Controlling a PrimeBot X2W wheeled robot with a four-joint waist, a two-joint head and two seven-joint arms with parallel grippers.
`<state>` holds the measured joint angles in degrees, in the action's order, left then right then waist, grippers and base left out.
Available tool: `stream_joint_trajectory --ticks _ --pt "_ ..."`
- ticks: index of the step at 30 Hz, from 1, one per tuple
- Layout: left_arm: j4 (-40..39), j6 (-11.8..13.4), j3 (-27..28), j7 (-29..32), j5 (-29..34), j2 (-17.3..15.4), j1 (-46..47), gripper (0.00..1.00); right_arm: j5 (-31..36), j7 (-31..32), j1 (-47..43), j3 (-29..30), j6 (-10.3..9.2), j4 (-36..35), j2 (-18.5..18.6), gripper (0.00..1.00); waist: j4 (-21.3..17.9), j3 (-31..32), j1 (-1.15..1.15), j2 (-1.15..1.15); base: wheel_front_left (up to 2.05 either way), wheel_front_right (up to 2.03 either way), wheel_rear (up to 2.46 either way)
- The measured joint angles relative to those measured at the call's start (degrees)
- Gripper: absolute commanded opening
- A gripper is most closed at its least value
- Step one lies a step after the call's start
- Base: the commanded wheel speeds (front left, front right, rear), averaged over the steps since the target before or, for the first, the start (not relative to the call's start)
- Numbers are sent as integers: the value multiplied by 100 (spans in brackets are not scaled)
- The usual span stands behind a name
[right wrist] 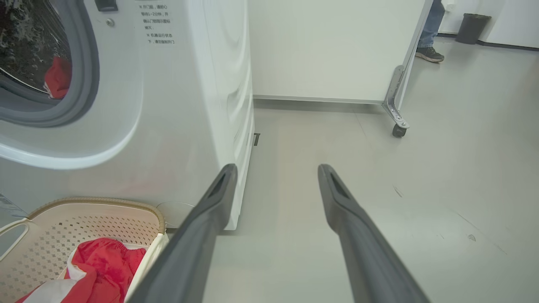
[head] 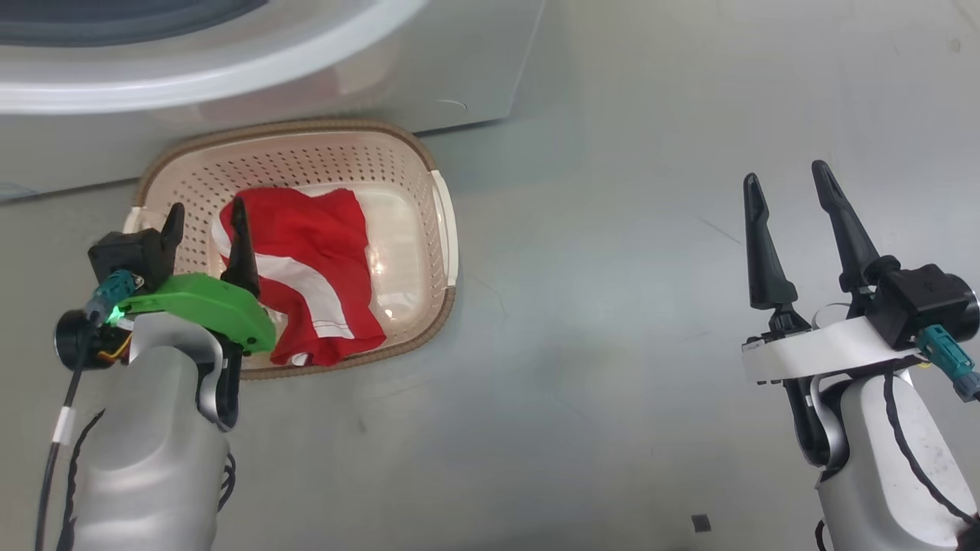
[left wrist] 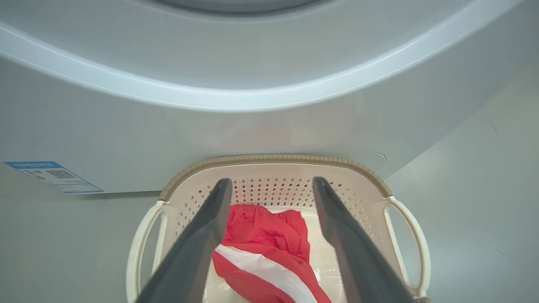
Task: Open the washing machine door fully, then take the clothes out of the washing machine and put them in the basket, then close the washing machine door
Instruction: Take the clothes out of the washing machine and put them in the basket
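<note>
Clothes (head: 306, 260): one in the basket (head: 306, 126), one red piece (right wrist: 57, 78) inside the washing machine (right wrist: 168, 105).
Left gripper (head: 207, 205) released over basket, drum (right wrist: 25, 38) above and ahead; right gripper (head: 785, 172) splayed, farther off.

A white panel (right wrist: 332, 46) stands upright on the grey floor (right wrist: 421, 176). At the panel's lower right corner, a metal bracket (right wrist: 393, 90) carries a small black caster wheel (right wrist: 398, 130). Just behind the panel's right edge is a person's leg in blue jeans (right wrist: 430, 19), with a dark shoe (right wrist: 429, 54). Farther behind the panel, to its right, stands a dark bin (right wrist: 472, 27).
</note>
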<state>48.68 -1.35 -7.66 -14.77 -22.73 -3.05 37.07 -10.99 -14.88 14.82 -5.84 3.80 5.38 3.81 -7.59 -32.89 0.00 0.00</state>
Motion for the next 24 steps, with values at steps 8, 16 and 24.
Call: stream_joint_trajectory --ticks 8,16,24 --pt "-1451 7 137 7 335 10 -352 100 56 1 -322 96 0 99 83 100 302 622 0 0 0 0 0" --pt "-2160 54 148 7 558 13 -1209 100 93 1 -689 90 1 230 81 100 592 1278 0 0 0 0 0" --pt "-2635 67 20 7 750 14 -2004 100 98 1 -1116 87 -1 282 62 100 787 1948 0 0 0 0 0"
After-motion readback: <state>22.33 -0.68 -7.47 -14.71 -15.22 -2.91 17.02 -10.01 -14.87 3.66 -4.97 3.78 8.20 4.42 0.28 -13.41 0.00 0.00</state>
